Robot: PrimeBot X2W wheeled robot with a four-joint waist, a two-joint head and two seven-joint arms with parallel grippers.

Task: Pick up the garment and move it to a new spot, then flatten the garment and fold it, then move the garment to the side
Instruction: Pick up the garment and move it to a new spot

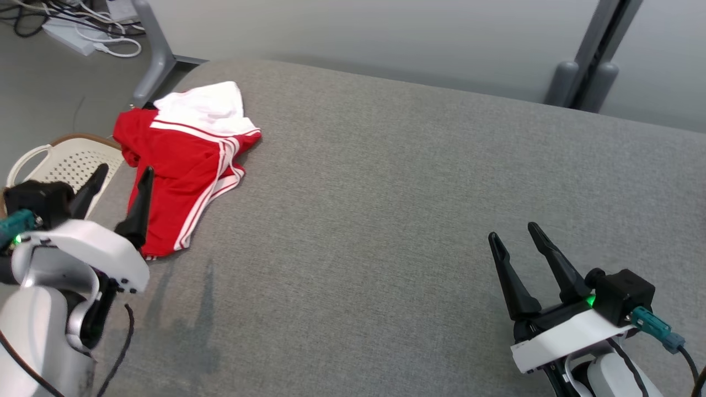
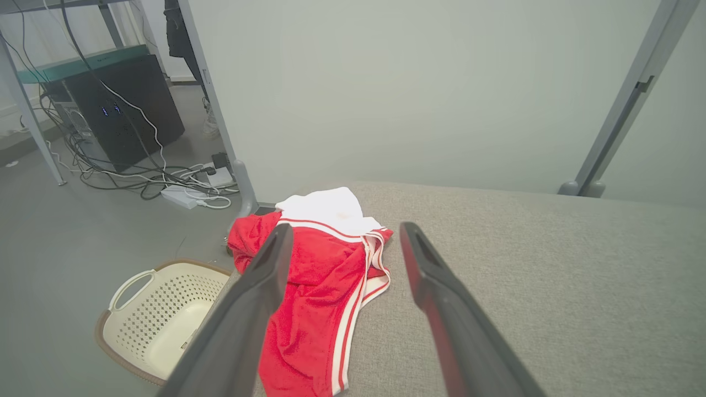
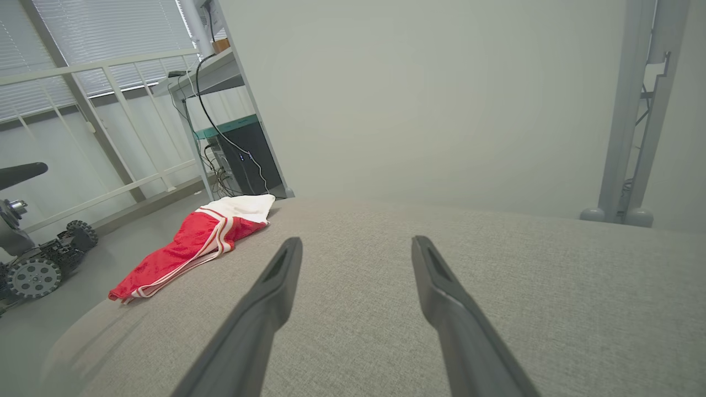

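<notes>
a red garment (image 1: 182,165) with white stripes and a white upper part lies rumpled on the grey fabric tabletop (image 1: 386,193), just ahead of the left jaws and hard against the tabletop's left edge, one red fold spilling over it. the left jaws stand wide and hold nothing, their dark fingers (image 1: 139,204) pointing over the near end of the cloth; whether they touch it cannot be told. the right jaws, equally wide and empty, hover well apart from the garment, which sits far ahead and to their left. between the two pairs of jaws, and ahead of the right jaws up to the rounded far edge, the tabletop is open grey fabric. off the edge, to the left of the left jaws, a cream perforated basket (image 1: 66,160) stands on the floor. beyond the far-left corner lie cables (image 1: 83,27); grey posts (image 1: 584,82) rise behind the far edge.
</notes>
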